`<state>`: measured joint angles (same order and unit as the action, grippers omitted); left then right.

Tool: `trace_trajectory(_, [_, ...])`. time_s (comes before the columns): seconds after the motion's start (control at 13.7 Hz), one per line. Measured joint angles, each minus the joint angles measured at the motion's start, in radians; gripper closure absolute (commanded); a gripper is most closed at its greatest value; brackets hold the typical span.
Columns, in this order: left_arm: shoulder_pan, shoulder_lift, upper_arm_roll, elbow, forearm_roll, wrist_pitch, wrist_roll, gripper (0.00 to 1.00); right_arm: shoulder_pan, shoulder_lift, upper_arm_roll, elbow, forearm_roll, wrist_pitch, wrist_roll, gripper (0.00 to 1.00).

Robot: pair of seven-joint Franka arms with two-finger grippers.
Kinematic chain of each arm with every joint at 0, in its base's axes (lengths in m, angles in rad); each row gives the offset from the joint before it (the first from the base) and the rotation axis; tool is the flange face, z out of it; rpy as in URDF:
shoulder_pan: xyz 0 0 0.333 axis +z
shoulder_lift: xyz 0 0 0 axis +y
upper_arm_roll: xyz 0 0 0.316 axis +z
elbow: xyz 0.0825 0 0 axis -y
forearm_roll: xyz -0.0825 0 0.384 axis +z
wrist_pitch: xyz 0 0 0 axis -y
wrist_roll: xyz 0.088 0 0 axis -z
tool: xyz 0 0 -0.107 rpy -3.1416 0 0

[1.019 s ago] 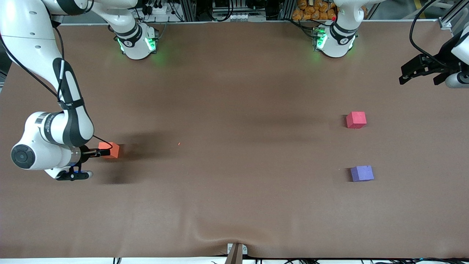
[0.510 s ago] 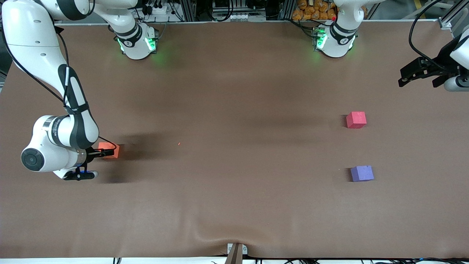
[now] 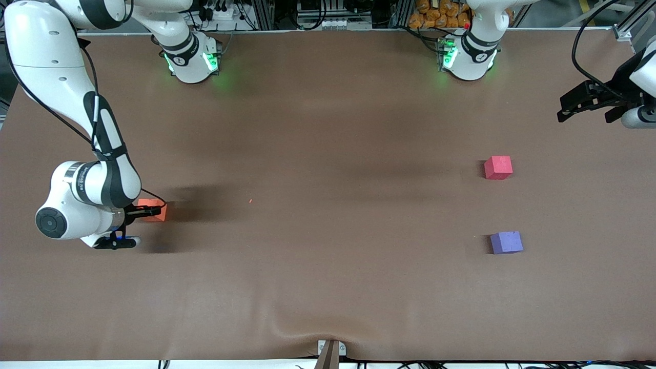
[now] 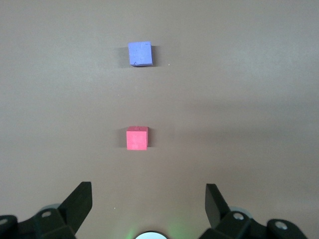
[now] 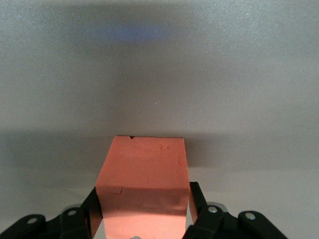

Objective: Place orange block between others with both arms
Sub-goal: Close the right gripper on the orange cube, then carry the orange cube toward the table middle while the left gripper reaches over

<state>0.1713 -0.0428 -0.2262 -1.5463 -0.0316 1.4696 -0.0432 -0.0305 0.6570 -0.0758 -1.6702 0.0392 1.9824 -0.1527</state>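
Right gripper: positioned low at the orange block, near the table edge at the right arm's end; its fingers are seen at two opposite faces of the cube, and the jaws are still closing around it.
Orange block: appears to rest on the table, though contact with the surface cannot be confirmed.
Left gripper: held in the air over the table edge at the left arm's end, jaws wide apart, nothing between them; this arm waits.
Pinkish-red cube: located toward the left arm's end, farther from the front camera than the purple-blue cube.
Gap: the two cubes are set apart, with bare surface between them.
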Motion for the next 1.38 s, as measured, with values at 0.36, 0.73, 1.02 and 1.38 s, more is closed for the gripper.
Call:
trace_trajectory(0.36, [0.0,0.0,0.0,0.0,0.0,0.0,0.0,0.0,0.01,-0.012,0.005,0.031,0.074,0.031,0.001,0.45])
trace_trajectory(0.73, [0.0,0.0,0.0,0.001,0.0,0.0,0.0,0.0,0.167,-0.122,0.017,0.06,0.211,0.027,0.027,0.47])
trace_trajectory(1.02, [-0.001,0.001,-0.002,0.0,0.0,0.0,0.0,0.0,0.416,-0.135,0.022,0.064,0.37,0.045,0.284,0.47])
trace_trajectory(1.38, [-0.009,0.031,-0.014,0.0,0.0,0.023,0.0,0.0,0.621,-0.096,0.02,0.062,0.523,0.157,0.425,0.47])
